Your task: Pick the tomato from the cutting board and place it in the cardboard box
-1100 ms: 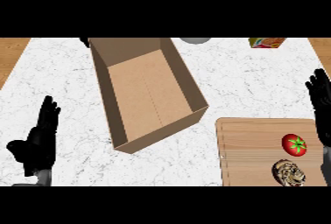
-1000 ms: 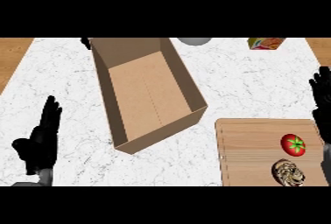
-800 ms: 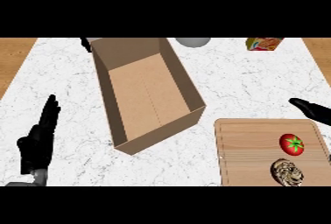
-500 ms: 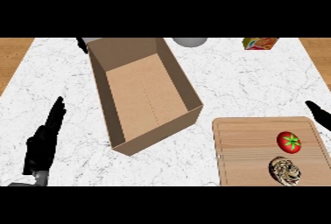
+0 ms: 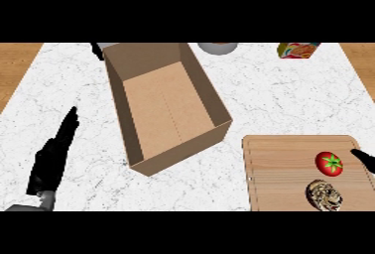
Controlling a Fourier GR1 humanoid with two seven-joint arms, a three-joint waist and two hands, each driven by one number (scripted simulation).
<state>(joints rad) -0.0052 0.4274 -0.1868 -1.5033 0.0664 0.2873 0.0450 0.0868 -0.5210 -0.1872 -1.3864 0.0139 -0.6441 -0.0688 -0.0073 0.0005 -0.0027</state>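
A red tomato (image 5: 329, 163) with a green stem lies on the wooden cutting board (image 5: 282, 173) at the lower right. My right hand (image 5: 365, 159) shows only as black fingertips at the right edge, just right of the tomato and apart from it. The open cardboard box (image 5: 167, 103) stands at the centre of the counter, empty. My left hand (image 5: 53, 156) rests open at the lower left, fingers straight, well left of the box.
A brown speckled object (image 5: 324, 194) lies on the board below the tomato. A grey round object (image 5: 218, 47) and a colourful packet (image 5: 297, 50) sit at the counter's far edge. Wooden strips flank the white marble top.
My right hand has dropped from upright at the right edge to a low position beside the tomato. The left hand has turned narrower, edge-on. The view has shifted slightly.
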